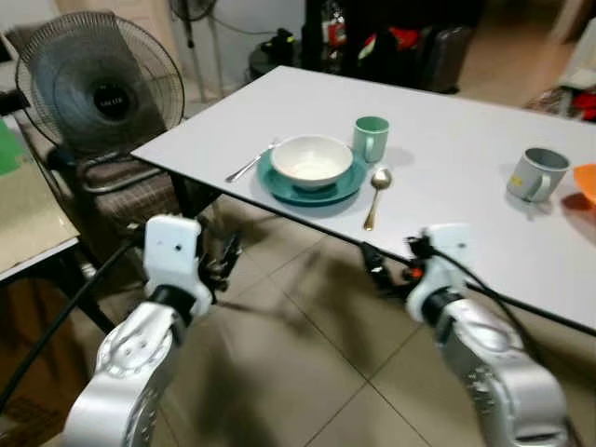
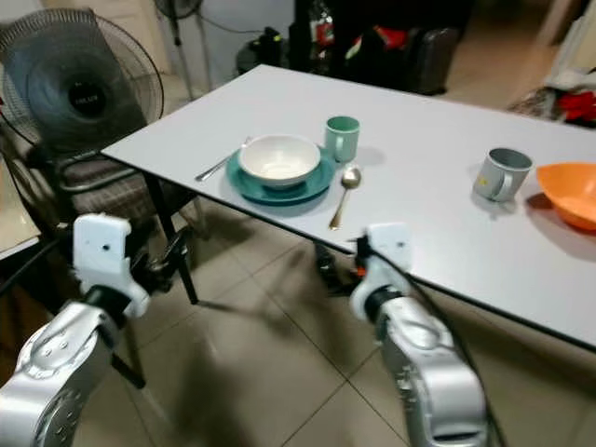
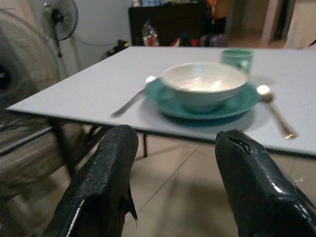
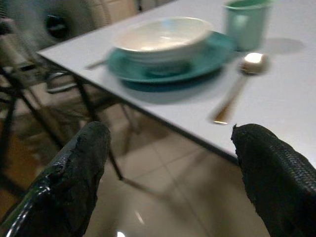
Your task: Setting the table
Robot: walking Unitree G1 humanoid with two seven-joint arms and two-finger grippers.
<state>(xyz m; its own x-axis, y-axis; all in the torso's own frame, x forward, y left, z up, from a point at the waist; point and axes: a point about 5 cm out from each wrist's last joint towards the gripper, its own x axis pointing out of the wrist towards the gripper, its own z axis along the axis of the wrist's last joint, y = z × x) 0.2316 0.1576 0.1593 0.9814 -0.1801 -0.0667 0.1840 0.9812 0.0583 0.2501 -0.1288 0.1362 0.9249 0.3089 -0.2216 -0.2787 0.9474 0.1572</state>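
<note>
A white bowl point(image 1: 311, 160) sits on a teal plate point(image 1: 311, 183) near the white table's point(image 1: 447, 177) front edge. A fork point(image 1: 250, 164) lies left of the plate, a gold spoon point(image 1: 376, 196) right of it, and a teal mug point(image 1: 371, 138) stands behind. My left gripper point(image 3: 175, 182) is open, held above table height in front of the table edge, empty. My right gripper point(image 4: 170, 177) is open too, in front of the edge near the spoon point(image 4: 240, 84), holding nothing.
A grey mug point(image 1: 537, 174) and an orange bowl point(image 2: 570, 193) stand at the table's right. A standing fan point(image 1: 101, 82) and a chair point(image 1: 121, 182) are at the left, beside the table corner. Tiled floor point(image 1: 307, 372) lies below my arms. Dark bags sit behind the table.
</note>
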